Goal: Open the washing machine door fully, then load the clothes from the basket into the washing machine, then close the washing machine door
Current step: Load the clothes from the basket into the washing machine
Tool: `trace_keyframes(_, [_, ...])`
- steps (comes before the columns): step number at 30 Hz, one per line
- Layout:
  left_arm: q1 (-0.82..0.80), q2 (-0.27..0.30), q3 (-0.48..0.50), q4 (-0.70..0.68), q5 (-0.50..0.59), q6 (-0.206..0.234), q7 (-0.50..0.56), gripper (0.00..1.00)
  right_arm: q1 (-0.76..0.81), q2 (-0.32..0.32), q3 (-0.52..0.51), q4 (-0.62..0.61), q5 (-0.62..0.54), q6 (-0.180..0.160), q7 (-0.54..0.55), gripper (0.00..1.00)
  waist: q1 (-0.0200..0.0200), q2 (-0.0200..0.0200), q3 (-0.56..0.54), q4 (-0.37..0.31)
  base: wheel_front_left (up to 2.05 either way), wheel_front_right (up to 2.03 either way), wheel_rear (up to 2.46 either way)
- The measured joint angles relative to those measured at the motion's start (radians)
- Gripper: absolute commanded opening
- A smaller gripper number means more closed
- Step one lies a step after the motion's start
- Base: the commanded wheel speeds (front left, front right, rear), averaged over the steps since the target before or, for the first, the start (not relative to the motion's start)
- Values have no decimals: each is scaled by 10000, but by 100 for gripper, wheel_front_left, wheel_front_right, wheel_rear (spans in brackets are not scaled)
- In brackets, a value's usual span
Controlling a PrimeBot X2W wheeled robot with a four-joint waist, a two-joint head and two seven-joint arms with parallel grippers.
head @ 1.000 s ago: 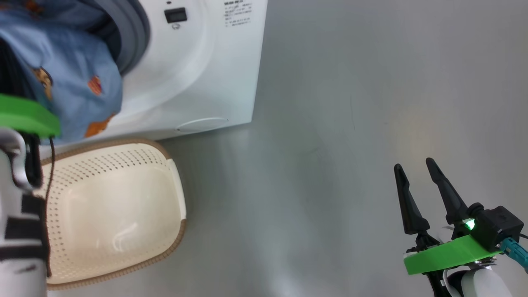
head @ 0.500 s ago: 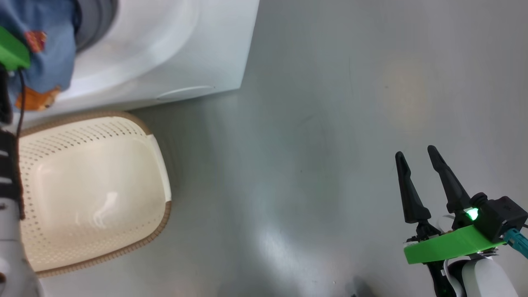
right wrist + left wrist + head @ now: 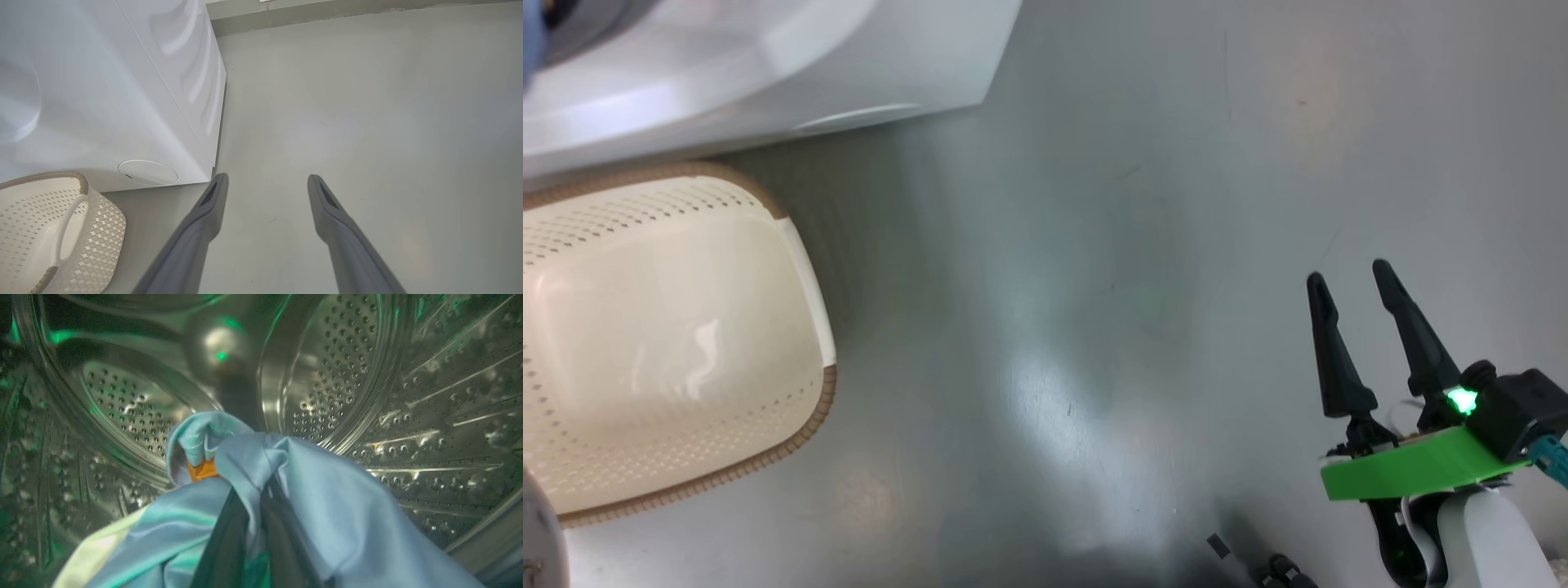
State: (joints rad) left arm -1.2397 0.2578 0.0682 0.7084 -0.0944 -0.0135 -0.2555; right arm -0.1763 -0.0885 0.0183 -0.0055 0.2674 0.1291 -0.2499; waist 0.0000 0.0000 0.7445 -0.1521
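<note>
L gripper (image 3: 251,506) is deep inside the drum (image 3: 347,355) of the washing machine (image 3: 768,73), fingers pinched tight on the clothes (image 3: 335,498). Light blue fabric is bunched over & btwn the two dark fingers, hiding the tips, w/ an orange patch (image 3: 202,469) showing in a fold just above them. Cloth hangs off the grip toward the wrist view's bottom edge; a pale lining strip shows at lower left. Perforated steel wall curves all round, green glints on it.

R gripper (image 3: 1347,273) is spread wide w/ nothing btwn the fingers, hovering over bare grey floor (image 3: 1094,245), well to the right of the machine. In its own wrist view both fingers point at floor just beside the machine's front corner.

On the floor, the basket (image 3: 827,392) sits right in front of the machine, close to its base, cream bottom showing. R wrist view has it at lower left w/ a white handle (image 3: 67,222). Small round white flap (image 3: 148,172) sits low on the machine front, just above the rim.
</note>
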Motion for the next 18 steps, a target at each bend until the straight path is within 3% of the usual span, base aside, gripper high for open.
trace_keyframes(12, [51, 117, -58, -3484, 775, 669, -13, 0, -347, 42, 201, -6, 268, 0, 0, 100, 0, 0, 424, -144, 0, 0, 0])
trace_keyframes(17, [218, 82, -12, -3104, 698, 704, -13, 0, -359, 40, 219, 15, 268, 0, 0, 100, 0, 0, 372, -138, 0, 0, 0])
trace_keyframes(18, [324, 61, 0, -2915, 683, 698, -13, 14, -359, 40, 221, 27, 268, 0, 0, 100, 0, 0, 350, -134, 0, 0, 0])
